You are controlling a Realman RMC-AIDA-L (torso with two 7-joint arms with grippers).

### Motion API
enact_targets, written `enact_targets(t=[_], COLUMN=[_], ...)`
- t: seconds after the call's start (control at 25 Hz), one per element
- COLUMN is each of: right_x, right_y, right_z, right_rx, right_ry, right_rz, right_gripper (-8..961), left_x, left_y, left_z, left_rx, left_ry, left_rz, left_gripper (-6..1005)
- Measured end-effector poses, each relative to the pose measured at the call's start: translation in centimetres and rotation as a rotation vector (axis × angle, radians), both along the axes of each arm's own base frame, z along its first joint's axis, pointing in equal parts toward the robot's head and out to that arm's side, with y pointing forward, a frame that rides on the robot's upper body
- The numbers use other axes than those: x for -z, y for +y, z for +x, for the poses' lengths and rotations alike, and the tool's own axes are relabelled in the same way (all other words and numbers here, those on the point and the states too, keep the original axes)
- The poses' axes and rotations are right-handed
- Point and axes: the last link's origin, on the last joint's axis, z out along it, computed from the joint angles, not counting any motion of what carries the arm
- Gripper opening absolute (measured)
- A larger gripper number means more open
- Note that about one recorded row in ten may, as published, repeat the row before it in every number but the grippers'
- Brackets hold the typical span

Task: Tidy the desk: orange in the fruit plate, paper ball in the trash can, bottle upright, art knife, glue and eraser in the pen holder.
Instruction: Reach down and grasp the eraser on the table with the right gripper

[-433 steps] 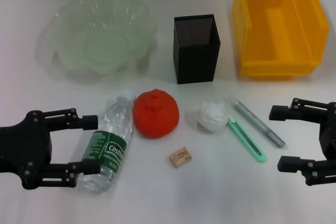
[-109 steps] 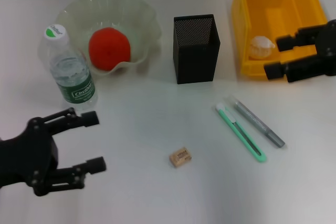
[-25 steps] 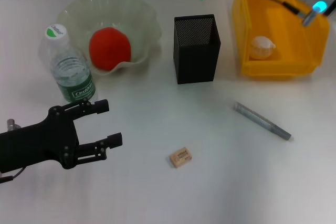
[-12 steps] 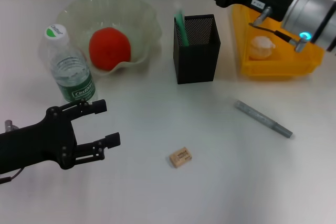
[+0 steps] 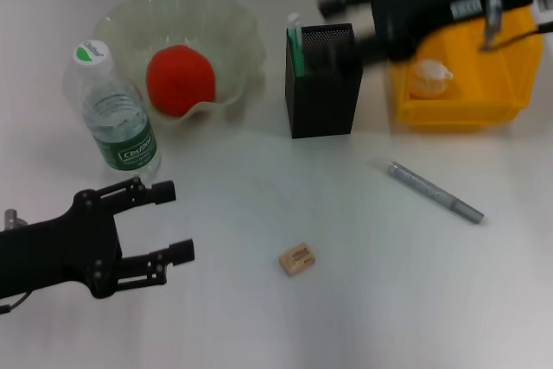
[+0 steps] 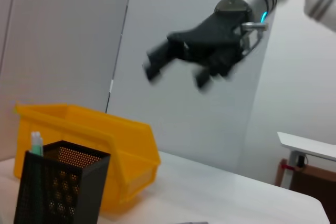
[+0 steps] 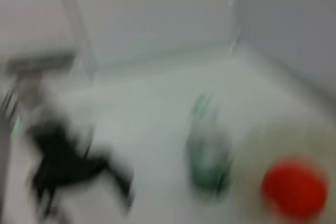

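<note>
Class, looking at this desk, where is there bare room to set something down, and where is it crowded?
Bare desk lies between the pen holder, eraser and glue; more lies along the near edge right of the eraser. It is crowded at the far left, where the bottle stands against the fruit plate holding the orange.

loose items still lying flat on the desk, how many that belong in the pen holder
2. The glue lies right of centre, in front of the trash can. The eraser lies nearer the front, around the middle. The art knife already stands in the pen holder.
</note>
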Motion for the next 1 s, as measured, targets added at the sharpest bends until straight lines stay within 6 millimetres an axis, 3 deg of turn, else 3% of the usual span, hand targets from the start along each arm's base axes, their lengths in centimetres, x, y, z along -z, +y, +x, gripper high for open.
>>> enact_targets(t=[0.12, 0.16, 0.28, 0.32, 0.36, 0.4, 0.44, 0.52, 0.56, 0.72, 1.0], right_x=[1.2, 1.2, 3.6, 5.3, 5.3, 7.1, 7.1, 9.9, 9.9, 12.9, 15.5], right_y=[-1.7, -1.7, -2.8, -2.9, -2.9, -3.0, -3.0, -3.1, -3.1, -3.1, -3.0], right_z=[-1.6, -1.6, -1.6, -1.7, -1.7, -1.7, -1.7, -1.6, -1.6, -0.6, 0.0], right_rx=[-0.057, -0.057, -0.113, -0.147, -0.147, -0.165, -0.165, -0.179, -0.179, -0.192, -0.216], right_ry=[-0.341, -0.341, -0.535, -0.607, -0.607, -0.633, -0.633, -0.647, -0.647, -0.682, -0.677], right_rz=[-0.204, -0.204, -0.282, -0.285, -0.285, -0.306, -0.306, -0.355, -0.355, -0.379, -0.360], right_gripper=[717, 716, 714, 714, 713, 713, 712, 711, 710, 708, 703], left_x=[0.0, 0.0, -0.1, -0.2, -0.2, -0.3, -0.3, -0.4, -0.4, -0.5, -0.5], left_y=[-0.1, -0.1, -0.3, -0.3, -0.3, -0.3, -0.3, -0.4, -0.4, -0.5, -0.4], left_z=[0.0, 0.0, 0.0, -0.1, -0.1, -0.1, -0.1, -0.2, -0.2, -0.4, -0.6], left_rx=[0.003, 0.005, 0.013, 0.018, 0.018, 0.018, 0.018, 0.013, 0.013, 0.006, -0.003], left_ry=[0.002, 0.002, 0.002, 0.007, 0.007, 0.010, 0.010, 0.010, 0.010, 0.013, 0.021], left_rz=[-0.007, -0.011, -0.022, -0.028, -0.028, -0.028, -0.028, -0.025, -0.025, -0.021, -0.016], left_gripper=[819, 818, 818, 818, 818, 818, 818, 818, 818, 818, 819])
